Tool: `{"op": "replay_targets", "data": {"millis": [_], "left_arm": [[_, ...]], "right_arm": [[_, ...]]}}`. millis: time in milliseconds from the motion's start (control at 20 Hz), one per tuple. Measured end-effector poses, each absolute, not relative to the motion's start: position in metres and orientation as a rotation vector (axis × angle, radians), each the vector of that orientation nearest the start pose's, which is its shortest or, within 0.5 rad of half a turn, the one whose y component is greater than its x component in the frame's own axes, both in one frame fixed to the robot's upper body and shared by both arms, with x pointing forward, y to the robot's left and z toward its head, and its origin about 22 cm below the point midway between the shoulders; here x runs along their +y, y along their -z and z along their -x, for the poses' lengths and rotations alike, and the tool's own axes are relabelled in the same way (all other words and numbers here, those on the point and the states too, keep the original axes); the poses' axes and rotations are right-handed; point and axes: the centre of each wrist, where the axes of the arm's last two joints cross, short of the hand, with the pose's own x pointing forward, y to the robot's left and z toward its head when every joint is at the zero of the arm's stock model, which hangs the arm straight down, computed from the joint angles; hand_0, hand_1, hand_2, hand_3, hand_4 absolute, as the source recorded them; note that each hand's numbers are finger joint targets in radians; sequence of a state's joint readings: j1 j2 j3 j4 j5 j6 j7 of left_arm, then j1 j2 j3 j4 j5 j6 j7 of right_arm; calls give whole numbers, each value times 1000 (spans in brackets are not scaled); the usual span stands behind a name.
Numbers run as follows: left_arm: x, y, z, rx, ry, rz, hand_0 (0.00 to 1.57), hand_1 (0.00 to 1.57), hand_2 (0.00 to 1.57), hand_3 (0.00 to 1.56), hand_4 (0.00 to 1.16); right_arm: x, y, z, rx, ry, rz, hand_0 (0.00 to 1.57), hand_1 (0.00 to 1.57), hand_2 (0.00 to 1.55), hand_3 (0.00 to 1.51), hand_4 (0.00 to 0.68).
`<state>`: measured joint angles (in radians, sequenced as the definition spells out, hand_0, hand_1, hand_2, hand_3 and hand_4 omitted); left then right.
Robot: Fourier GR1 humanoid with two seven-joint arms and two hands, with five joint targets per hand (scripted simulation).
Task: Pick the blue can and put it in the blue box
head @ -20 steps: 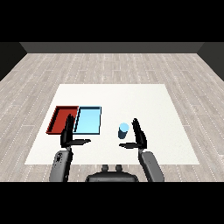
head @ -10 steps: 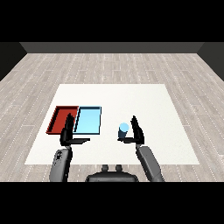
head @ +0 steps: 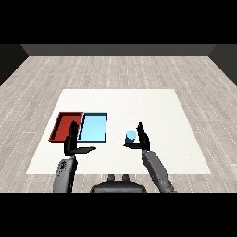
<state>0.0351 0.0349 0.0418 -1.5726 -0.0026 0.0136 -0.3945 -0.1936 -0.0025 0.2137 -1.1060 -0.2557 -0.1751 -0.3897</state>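
A small light blue can [head: 130,136] stands upright on the white table, right of the trays. My right hand [head: 141,137] is right beside it on its right side, fingers straight and pointing up, thumb reaching under the can's near side; it is open and not curled round the can. The light blue tray [head: 93,127] lies left of the can, with the red tray [head: 64,126] next to it further left. My left hand [head: 72,141] is held up in front of the trays' near edge, fingers straight, thumb sticking out to the right, holding nothing.
The white table [head: 152,104] stretches well beyond the trays to the back and right. Grey wooden floor surrounds it.
My right hand has moved left and forward, closing in on the can's right side. The left hand has stayed almost still.
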Motion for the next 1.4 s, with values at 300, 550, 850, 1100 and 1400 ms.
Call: {"op": "replay_targets", "data": {"millis": [300, 550, 850, 1100, 1400], "left_arm": [[242, -2, -233, -1942, -11, -96, 0, 0, 0, 0, 0], [248, 3, -233, -1939, -2, -97, 0, 0, 0, 0, 0], [253, -1, -235, -1943, -13, -89, 0, 0, 0, 0, 0], [254, 2, -234, -1948, -15, -83, 0, 0, 0, 0, 0], [254, 1, -233, -1941, -14, -88, 0, 0, 0, 0, 0]], "right_arm": [[-157, 68, -274, -1611, 100, -158, 0, 0, 0, 0, 0], [-154, 75, -281, -1603, 107, -179, 0, 0, 0, 0, 0], [-147, 75, -279, -1596, 116, -195, 0, 0, 0, 0, 0], [-143, 80, -280, -1584, 110, -185, 0, 0, 0, 0, 0], [-135, 77, -289, -1585, 131, -142, 1065, 1065, 1233, 1179, 0]]}}
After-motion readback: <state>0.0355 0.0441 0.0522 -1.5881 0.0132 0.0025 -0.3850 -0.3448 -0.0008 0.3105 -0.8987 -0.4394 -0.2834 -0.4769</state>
